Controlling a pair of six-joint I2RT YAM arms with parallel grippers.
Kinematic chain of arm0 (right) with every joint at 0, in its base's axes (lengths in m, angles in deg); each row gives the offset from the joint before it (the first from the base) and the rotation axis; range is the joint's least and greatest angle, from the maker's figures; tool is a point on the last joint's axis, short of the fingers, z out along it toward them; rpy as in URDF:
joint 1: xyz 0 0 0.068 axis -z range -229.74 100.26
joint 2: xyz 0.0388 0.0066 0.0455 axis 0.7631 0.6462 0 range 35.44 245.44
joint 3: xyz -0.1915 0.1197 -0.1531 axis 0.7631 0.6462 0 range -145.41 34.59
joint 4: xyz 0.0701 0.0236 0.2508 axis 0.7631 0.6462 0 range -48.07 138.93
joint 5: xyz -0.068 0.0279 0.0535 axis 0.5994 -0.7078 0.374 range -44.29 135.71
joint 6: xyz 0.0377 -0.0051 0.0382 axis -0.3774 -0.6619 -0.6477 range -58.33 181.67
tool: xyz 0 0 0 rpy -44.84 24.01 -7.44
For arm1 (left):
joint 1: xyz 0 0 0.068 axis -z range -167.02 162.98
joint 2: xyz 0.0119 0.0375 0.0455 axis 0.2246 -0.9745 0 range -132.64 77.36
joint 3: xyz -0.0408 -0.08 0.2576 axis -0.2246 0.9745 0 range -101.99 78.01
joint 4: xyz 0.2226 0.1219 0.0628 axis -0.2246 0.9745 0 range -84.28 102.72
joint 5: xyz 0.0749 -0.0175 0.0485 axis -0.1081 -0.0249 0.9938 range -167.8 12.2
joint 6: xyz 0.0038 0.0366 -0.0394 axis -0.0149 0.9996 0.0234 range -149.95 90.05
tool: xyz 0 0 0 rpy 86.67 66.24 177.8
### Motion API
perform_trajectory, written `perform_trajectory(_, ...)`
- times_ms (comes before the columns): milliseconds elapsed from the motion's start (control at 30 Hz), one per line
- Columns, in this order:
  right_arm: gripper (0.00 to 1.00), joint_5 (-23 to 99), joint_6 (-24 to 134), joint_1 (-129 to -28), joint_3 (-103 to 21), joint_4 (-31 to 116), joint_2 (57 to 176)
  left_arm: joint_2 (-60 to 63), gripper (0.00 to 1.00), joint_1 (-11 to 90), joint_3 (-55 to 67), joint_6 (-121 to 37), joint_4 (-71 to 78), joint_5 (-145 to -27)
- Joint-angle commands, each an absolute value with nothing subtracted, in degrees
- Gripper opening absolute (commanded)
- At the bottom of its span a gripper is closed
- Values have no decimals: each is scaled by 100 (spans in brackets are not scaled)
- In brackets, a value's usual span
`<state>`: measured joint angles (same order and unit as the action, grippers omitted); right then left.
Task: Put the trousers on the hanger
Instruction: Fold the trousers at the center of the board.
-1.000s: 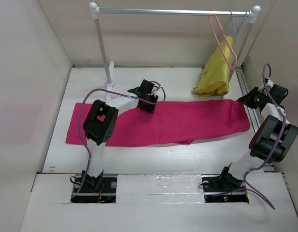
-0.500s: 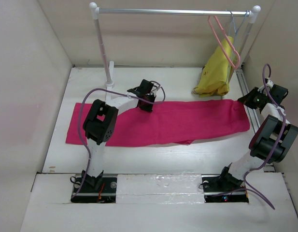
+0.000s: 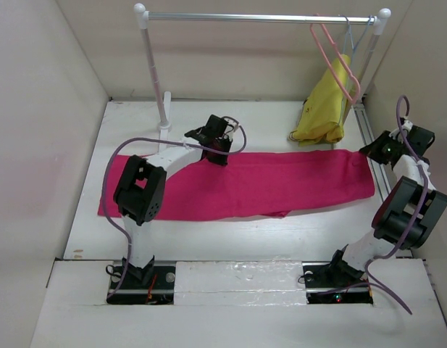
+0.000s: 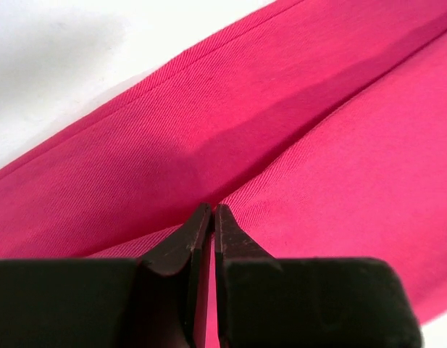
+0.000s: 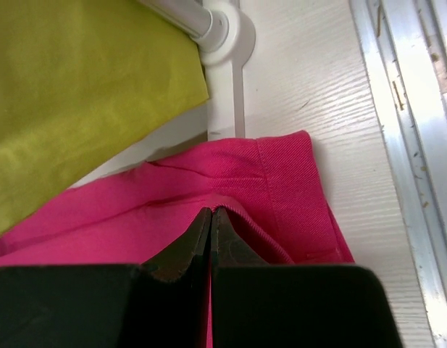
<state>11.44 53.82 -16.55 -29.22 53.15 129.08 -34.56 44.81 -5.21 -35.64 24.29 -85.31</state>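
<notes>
With the left gripper (image 4: 212, 210) and right gripper (image 5: 211, 212) each pinched on a thin fold of the trousers (image 3: 281, 181) lying flat on the table (image 3: 245, 116), the cloth could slip out when lifted toward the far-right hanger (image 3: 332, 61).

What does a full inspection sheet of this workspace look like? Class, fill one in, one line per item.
Surface: white table, bare around the cloth.
Job's things: trousers lie flat across the table; hanger hangs on the rail, empty.
Clutter: yellow garment hangs at the rail's right end, its lower end on the table.
Grippers: left gripper shut on a fold along the trousers' far edge; right gripper shut on a fold at their right end.
Cables: purple cable loops off the left arm, another off the right arm; neither touches the cloth.
Surroundings: clothes rail at the back; plain walls on three sides.
</notes>
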Motion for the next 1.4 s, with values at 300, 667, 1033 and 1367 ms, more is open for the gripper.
perform_trajectory(300,0,1749,5280,-1590,-3492,5284,12552,-2827,0,4444,-961,-3715,2664,-7852)
perform_trajectory(667,0,1688,5385,-1731,-4459,5159,13896,-4181,1,4330,-2007,-3610,2637,-7069)
perform_trajectory(1033,72,2337,5464,-2170,-4899,6319,13364,-3138,70,4330,-1333,-4031,2709,-5751)
perform_trajectory(1367,0,2304,4358,-3206,-1026,4995,9796,-694,53,1478,1558,-6798,2077,-6685)
